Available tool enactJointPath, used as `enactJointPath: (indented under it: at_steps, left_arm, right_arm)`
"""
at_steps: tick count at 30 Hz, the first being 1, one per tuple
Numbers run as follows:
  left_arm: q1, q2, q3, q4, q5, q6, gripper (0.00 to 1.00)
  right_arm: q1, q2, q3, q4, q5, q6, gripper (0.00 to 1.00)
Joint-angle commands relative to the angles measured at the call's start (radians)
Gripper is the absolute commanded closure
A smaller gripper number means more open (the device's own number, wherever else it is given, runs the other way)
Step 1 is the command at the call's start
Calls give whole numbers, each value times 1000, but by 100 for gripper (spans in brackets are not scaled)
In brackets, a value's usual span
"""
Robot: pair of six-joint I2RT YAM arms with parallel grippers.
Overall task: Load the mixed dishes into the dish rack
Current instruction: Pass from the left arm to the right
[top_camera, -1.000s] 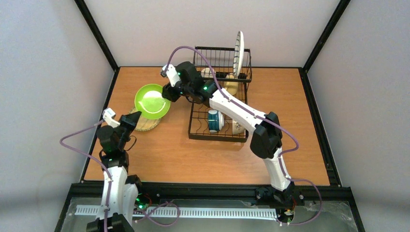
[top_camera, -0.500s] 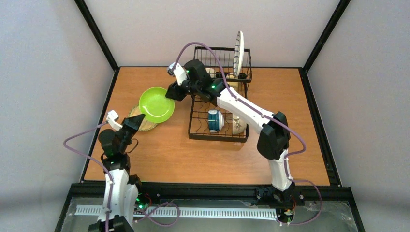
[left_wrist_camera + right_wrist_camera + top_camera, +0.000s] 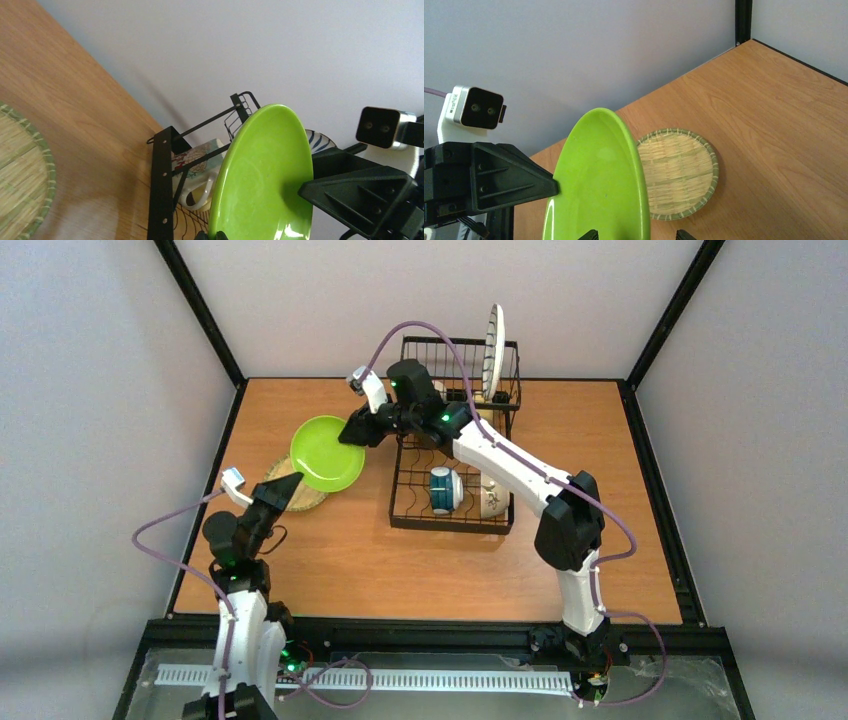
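Seen from above, the right arm rises from its base at the near edge, bends at a raised elbow and stretches toward 11 o'clock across the dish rack (image 3: 450, 525). The right gripper (image 3: 352, 433) is clamped on the 2 o'clock rim of the lime-green plate (image 3: 325, 455). That plate hangs tilted above the table (image 3: 400, 560), just left of the rack. The left arm stands folded close to its base with its forearm angled toward 1 o'clock. The left gripper (image 3: 288, 487) is pinched tight on the green plate's lower edge, its tip over the tan plate (image 3: 305, 502). In the rack the teal-and-white cup (image 3: 442, 490) lies on its side next to a cream mug (image 3: 490, 503). The black-and-white striped plate (image 3: 493, 350) stands upright in the taller basket at 12 o'clock. From the left wrist, the green plate stands nearly on edge in the middle, with one black finger (image 3: 350, 195) of the right gripper flat against its face at 3 o'clock. The tan plate lies flat at 9 o'clock, and the rack sits behind. From the right wrist, the green rim runs between two fingertips (image 3: 685, 234) set wide apart at 6 o'clock. The left gripper's closed wedge comes in from 9 o'clock onto the plate's rim, and the tan plate lies flat on the wood beyond.
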Motion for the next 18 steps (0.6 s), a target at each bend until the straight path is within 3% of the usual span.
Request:
enactJointPath:
  at_steps: [1, 5, 10, 15, 18]
  left_arm:
    - [-4, 6, 10, 101, 51, -49, 100]
    - [-4, 28, 7, 139, 70, -68, 100]
    - [-4, 56, 9, 173, 86, -83, 100]
    - [-4, 76, 15, 180, 92, -89, 100]
    - [-4, 83, 18, 176, 90, -93, 100]
  right_arm:
    - [-2, -11, -14, 25, -36, 21, 11]
    - [-1, -11, -11, 28, -57, 33, 13]
    - [-1, -7, -11, 28, -72, 41, 28]
    - [-2, -7, -8, 23, -72, 44, 73]
    - [-2, -5, -5, 18, -68, 50, 93]
